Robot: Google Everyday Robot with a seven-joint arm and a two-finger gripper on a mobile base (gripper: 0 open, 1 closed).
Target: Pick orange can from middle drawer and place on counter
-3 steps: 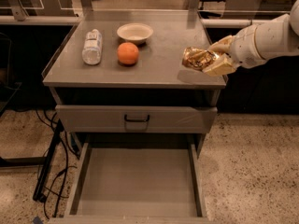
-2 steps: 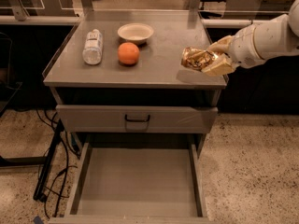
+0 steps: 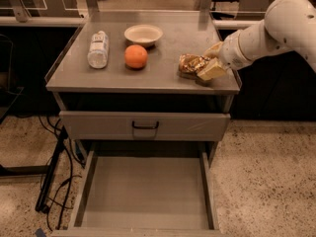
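Counter (image 3: 163, 79): bottle (image 3: 98, 49), bowl (image 3: 143, 34), fruit (image 3: 136, 57), can (image 3: 189, 63)

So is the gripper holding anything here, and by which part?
Yes, the gripper grips the foil packet by its right end, at the right edge of the counter.

you're looking at a dim, warm-toned scene lit from overhead. the counter (image 3: 165, 78) carries a soft sheen, brightest toward its back edge, and the white arm (image 3: 276, 28) is the brightest thing in view. the gripper (image 3: 205, 65), at the counter's right edge with its fingers pinched on the orange can (image 3: 190, 62), casts a small shadow beneath, and the foil glints. the middle drawer (image 3: 145, 191) floor reads flat grey under a dark recess.
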